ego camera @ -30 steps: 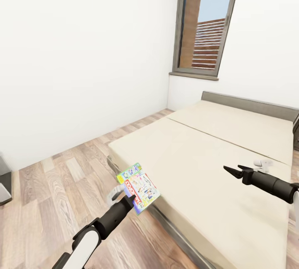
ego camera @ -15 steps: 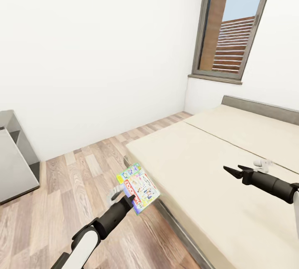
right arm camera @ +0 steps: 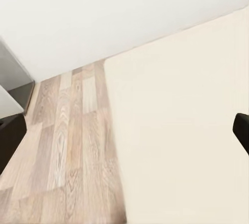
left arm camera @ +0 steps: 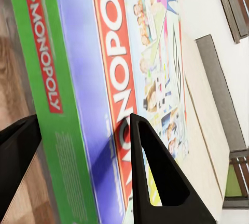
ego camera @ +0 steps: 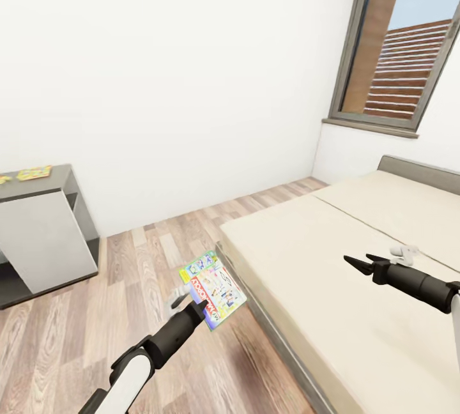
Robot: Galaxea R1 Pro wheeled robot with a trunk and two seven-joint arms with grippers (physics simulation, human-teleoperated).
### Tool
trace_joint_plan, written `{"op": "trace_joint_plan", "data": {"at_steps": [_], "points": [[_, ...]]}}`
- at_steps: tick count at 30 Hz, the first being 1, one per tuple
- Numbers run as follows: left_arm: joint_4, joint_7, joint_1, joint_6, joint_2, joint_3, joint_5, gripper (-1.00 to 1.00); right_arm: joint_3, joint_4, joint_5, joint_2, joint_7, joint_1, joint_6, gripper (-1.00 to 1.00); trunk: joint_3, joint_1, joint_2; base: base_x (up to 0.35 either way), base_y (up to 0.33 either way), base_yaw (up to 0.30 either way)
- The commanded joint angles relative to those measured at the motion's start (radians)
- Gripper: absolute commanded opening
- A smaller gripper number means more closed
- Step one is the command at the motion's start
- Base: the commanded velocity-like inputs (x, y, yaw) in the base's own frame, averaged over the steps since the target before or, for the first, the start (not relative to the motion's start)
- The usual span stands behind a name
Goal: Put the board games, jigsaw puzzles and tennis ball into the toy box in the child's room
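Left gripper [ego camera: 203,307] pinches the Monopoly board game [ego camera: 213,287], fingers [left arm camera: 155,177] clamped on its green edge, box tilted over the wood floor [ego camera: 140,286] just beside the bed [ego camera: 332,273]. Right gripper [ego camera: 359,262] hovers above the mattress, jaws spread, empty. Far left, the table [ego camera: 45,209] carries a jigsaw puzzle [ego camera: 34,173].

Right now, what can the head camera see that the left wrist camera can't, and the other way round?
Head view alone: a grey cabinet with puzzle boxes on top, and the right gripper, open over the bed.
Left wrist view alone: the MONOPOLY lettering on the box's green side, readable up close.
Both: the board game clamped in the left gripper, plus bed and wood floor.
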Motion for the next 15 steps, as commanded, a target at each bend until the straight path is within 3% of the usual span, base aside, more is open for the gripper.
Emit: {"op": "trace_joint_plan", "data": {"at_steps": [1, 15], "points": [[-0.001, 0.01, -0.001, 0.0, 0.001, -0.002, 0.009, -1.0, -0.002, -0.001, 0.01, 0.0, 0.01, -0.001, 0.004, 1.0, 0.002, -0.004, 0.007, 0.0, 0.0, 0.293], [0.0, 0.01, -0.001, 0.0, 0.001, -0.002, 0.009, -1.0, -0.001, -0.002, 0.01, 0.0, 0.01, -0.001, 0.004, 1.0, 0.046, -0.058, 0.105, 0.0, 0.0, 0.294]]}}
